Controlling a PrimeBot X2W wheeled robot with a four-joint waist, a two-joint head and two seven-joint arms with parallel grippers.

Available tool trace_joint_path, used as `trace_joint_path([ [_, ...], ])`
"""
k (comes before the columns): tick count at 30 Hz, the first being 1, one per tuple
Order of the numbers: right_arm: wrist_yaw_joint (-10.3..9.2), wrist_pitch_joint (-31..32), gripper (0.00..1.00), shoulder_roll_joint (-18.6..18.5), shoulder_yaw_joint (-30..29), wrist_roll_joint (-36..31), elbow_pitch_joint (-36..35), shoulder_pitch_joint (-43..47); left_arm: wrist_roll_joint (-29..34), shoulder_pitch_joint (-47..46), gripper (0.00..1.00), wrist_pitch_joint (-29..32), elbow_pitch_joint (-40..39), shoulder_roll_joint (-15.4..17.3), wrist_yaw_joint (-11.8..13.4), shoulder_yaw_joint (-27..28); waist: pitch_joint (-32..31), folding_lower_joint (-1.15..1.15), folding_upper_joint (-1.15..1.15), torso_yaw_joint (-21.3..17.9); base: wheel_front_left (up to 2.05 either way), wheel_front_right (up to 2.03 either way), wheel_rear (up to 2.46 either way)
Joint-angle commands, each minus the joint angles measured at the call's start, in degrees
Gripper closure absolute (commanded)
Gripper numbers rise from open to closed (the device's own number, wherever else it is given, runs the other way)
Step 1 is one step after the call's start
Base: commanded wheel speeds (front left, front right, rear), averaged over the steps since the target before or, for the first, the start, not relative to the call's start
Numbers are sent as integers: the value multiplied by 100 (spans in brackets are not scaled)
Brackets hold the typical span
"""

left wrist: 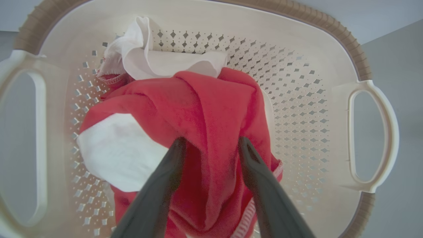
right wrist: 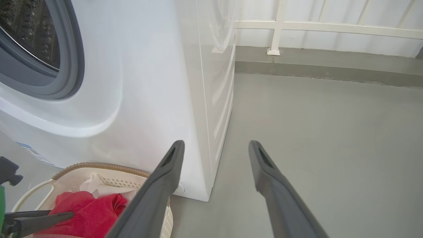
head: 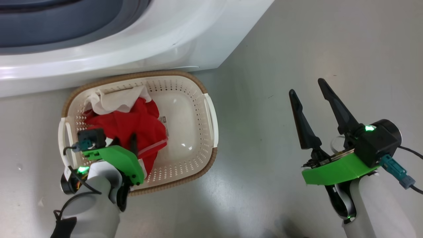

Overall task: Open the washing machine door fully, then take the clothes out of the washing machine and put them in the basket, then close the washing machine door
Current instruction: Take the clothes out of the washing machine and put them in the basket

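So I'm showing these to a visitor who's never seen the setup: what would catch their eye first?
The bright red clothes with white patches, heaped in the cream basket on the grey floor just before the white washing machine. Next, the left gripper, jaws apart over the red fabric, and the right gripper, spread wide over the floor right of the basket.

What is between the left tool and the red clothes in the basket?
Nothing visible. The left tool hangs right over the clothes, its fingers apart on either side of a red fold, inside the basket.
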Motion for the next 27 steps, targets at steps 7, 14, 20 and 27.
trace_joint_path([
  [7, 25, -37, 0, -14, 80, 33, -20, -66, 43, 30, 0, -276, -24, 103, -8, 34, -150, 0, 0, 138, 0, 0, 0],
  [14, 25, -37, 0, -14, -59, -91, 12, -1, 120, 389, 0, -372, -806, 68, 24, 189, -599, 0, 0, 341, 0, 0, 0],
  [20, 25, -37, 0, -14, -153, -189, 61, 75, 399, 841, 0, -374, -1748, 74, 103, 455, -930, 0, 0, 483, 0, 0, 0],
  [27, 25, -37, 0, -14, -271, -302, 207, 182, 867, 1485, 0, -374, -3040, 62, 290, 871, -1413, 0, 0, 648, 0, 0, 0],
])
